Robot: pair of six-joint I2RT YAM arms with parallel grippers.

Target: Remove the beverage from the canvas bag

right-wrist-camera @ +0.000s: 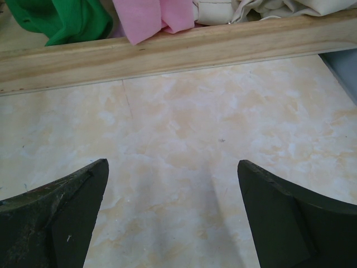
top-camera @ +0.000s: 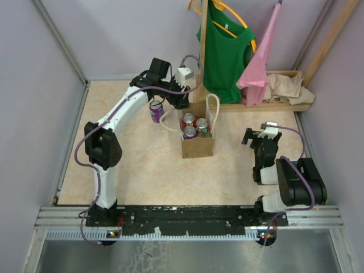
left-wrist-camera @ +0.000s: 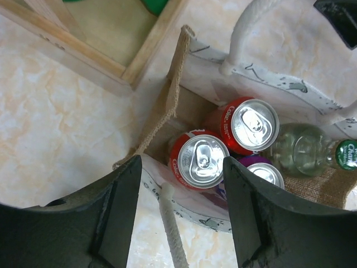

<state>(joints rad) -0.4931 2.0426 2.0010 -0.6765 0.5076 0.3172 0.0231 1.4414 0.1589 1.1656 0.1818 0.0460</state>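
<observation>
Canvas bag (top-camera: 198, 147) holds red cans (left-wrist-camera: 202, 160); a purple can (top-camera: 156, 111) stands outside, left, apparently removed. Left gripper (left-wrist-camera: 181, 167) hovers above, part-open, empty; right gripper (right-wrist-camera: 172, 163) wide open, empty.

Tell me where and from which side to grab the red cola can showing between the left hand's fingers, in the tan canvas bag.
I'd grip the red cola can around its upper rim, straight down from above. It stands upright, silver top up, and the wall of the tan canvas bag, a second red can and a purple can crowd its sides, leaving only the top free.
</observation>
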